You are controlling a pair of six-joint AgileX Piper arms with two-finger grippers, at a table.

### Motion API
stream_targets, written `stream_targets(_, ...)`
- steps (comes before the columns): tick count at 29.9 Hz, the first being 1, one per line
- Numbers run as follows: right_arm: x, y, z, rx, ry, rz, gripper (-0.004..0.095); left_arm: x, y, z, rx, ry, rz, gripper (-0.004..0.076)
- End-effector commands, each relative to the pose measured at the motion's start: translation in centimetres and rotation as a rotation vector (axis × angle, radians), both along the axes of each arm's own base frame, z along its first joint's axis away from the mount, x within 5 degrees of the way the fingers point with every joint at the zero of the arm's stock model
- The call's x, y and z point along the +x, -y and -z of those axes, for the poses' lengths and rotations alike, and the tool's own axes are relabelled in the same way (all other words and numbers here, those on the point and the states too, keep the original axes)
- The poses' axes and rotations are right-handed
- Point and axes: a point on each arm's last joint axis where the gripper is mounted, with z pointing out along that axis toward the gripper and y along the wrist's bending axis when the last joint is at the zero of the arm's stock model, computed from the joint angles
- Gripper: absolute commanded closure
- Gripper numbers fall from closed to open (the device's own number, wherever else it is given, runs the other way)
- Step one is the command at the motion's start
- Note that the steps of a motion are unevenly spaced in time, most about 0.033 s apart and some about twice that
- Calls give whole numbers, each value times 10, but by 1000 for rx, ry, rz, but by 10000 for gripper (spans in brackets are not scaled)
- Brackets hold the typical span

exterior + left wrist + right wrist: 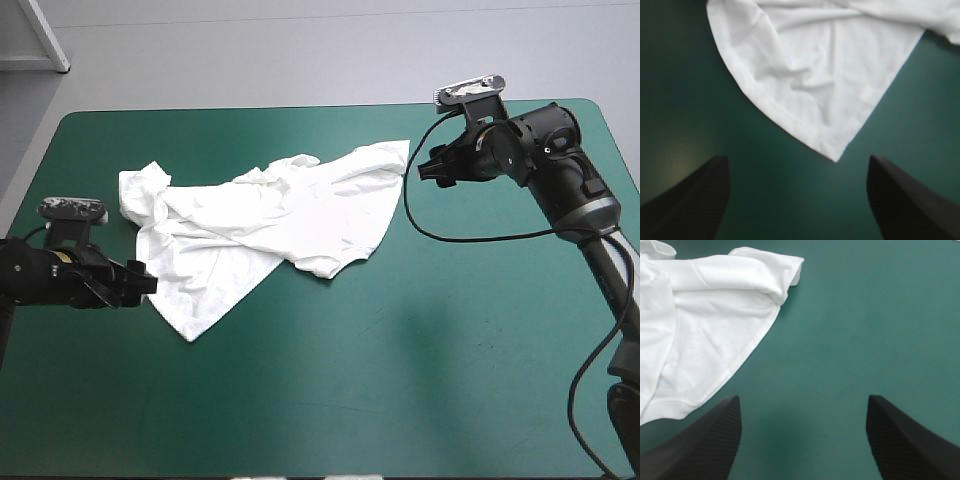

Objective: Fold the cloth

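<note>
The white T-shirt [260,235] lies loosely spread and rumpled on the teal-green table cover [420,380]. In the high view it fills the upper middle of the frame, from a bunched sleeve at centre left to a corner up and right of centre. A pointed flap of it reaches down toward the lower left. The left gripper [140,283] sits low at the left edge of that frame, just beside this flap and aimed toward the picture's right. In the left wrist view its black fingers [690,205] stand wide apart with only teal-green cover between them. The hemmed, pointed corner of the T-shirt [825,65] lies just ahead of the gap and touches neither finger. The right gripper [425,165] is in the upper right of the high view, close to the shirt's upper-right corner and pointing toward the picture's left. In the right wrist view its fingers [905,440] are likewise spread well apart over the cover. The shirt's hemmed edge [705,340] lies ahead of one finger and off to that side, with a rolled fold of cloth farther ahead. Neither gripper has hold of the cloth.
</note>
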Motion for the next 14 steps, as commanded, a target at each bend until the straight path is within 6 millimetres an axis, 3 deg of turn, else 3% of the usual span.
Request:
stream_targets(1,-9,4,-23,40,101,-15,237,-2,10,21,-53,-9,22,174)
stream_targets(7,-9,3,-24,51,112,-22,237,-6,34,86,-44,-32,104,216)
stream_targets(14,-12,2,-21,43,63,-46,237,13,47,113,-24,-32,135,216)
